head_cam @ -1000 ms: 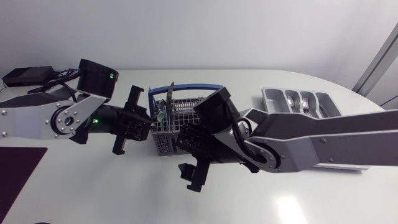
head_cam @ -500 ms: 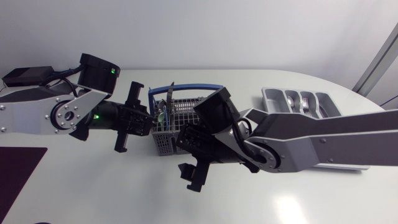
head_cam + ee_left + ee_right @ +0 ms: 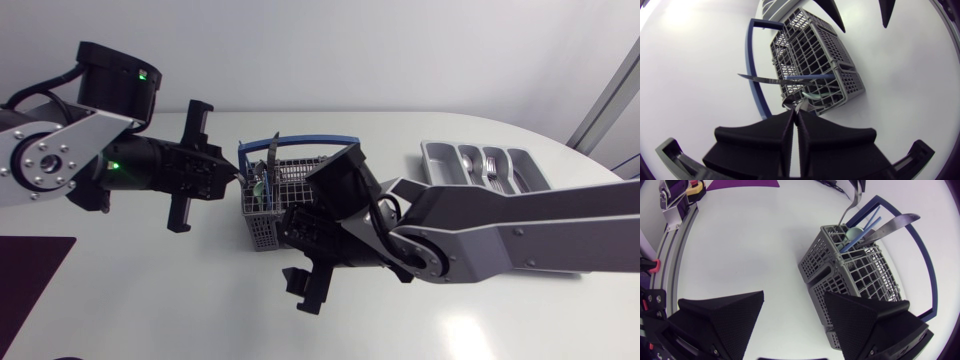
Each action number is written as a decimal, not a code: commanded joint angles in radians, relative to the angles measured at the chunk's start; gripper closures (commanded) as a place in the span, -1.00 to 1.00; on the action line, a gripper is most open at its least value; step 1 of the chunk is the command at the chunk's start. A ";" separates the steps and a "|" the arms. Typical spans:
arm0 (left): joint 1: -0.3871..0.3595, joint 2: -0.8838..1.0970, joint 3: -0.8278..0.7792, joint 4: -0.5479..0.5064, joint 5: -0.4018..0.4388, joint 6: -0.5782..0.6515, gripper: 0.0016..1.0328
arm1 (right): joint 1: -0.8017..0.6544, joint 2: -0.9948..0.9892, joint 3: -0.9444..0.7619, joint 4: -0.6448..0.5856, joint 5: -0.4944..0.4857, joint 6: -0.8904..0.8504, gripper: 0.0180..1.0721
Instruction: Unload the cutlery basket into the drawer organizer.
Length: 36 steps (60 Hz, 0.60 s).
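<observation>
Left gripper (image 3: 795,114) clenched on silver utensil (image 3: 850,205), lower end inside cutlery basket (image 3: 272,200), mid-table. Right gripper (image 3: 795,297) released, fingers wide, just beside basket. Drawer organizer (image 3: 485,165) far right, well apart.

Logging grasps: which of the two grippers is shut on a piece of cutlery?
The left gripper: its fingers pinch a metal utensil sticking out of the cutlery basket. The right gripper's fingers stand wide apart, holding nothing.

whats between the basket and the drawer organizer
Head view: only my right arm crosses there, above bare table; nothing else lies between the basket and the organizer.
</observation>
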 commanded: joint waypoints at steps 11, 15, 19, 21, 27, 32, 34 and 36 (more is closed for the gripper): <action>-0.013 -0.072 0.025 -0.020 0.007 -0.033 0.93 | 0.028 -0.045 -0.028 -0.017 0.021 0.003 -0.66; -0.016 -0.081 0.025 -0.016 0.007 -0.048 0.93 | 0.034 -0.057 -0.035 -0.019 0.031 0.003 -0.66; -0.025 -0.095 0.023 -0.014 0.007 -0.071 0.93 | 0.035 -0.071 -0.039 -0.020 0.031 0.006 -0.65; -0.026 -0.101 0.022 -0.010 0.007 -0.085 0.93 | 0.035 -0.082 -0.042 -0.022 0.031 0.009 -0.66; -0.025 -0.132 0.028 -0.003 0.007 -0.146 0.93 | 0.040 -0.122 -0.048 -0.025 0.032 0.014 -0.66; -0.020 -0.162 0.034 -0.005 0.006 -0.187 0.93 | 0.038 -0.161 -0.051 -0.036 0.037 0.014 -0.65; -0.017 -0.168 0.043 0.003 0.004 -0.237 0.93 | 0.037 -0.180 -0.053 -0.037 0.038 0.014 -0.66; -0.010 -0.176 0.054 -0.003 0.003 -0.284 0.93 | 0.032 -0.203 -0.055 -0.042 0.038 0.015 -0.66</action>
